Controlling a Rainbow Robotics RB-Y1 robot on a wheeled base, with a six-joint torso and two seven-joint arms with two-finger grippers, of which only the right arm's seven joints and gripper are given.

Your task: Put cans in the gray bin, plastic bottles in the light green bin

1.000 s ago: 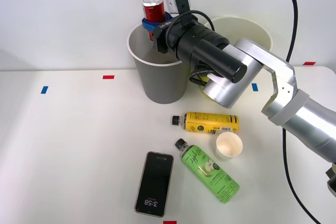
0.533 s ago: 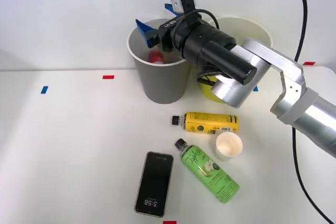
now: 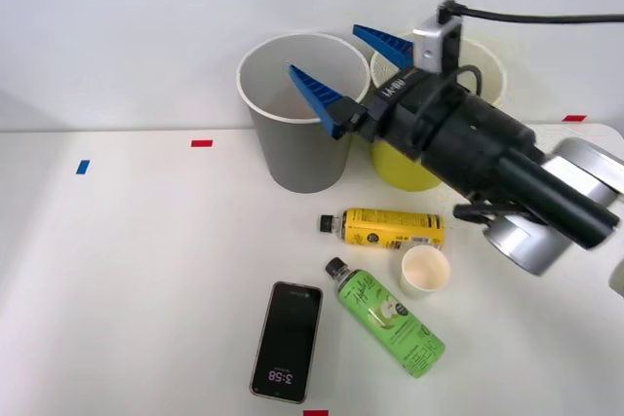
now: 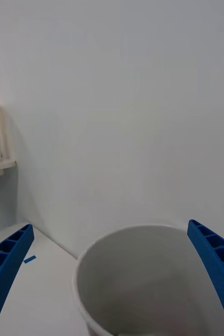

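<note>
My right gripper is open and holds nothing; it hangs above the gray bin's right rim, one finger over the opening. In the right wrist view the gripper looks over the gray bin with its blue fingers spread wide. The can is out of view. The light green bin stands right of the gray one, mostly behind my arm. A yellow-labelled bottle and a green bottle lie on the table in front of the bins.
A white paper cup stands between the two bottles' right ends. A black phone lies face up left of the green bottle. Red and blue tape marks dot the white table.
The gripper held the red can above the gray bin, opened, and the can dropped inside. The arm then pulled back to the right, away from the bin's mouth.
</note>
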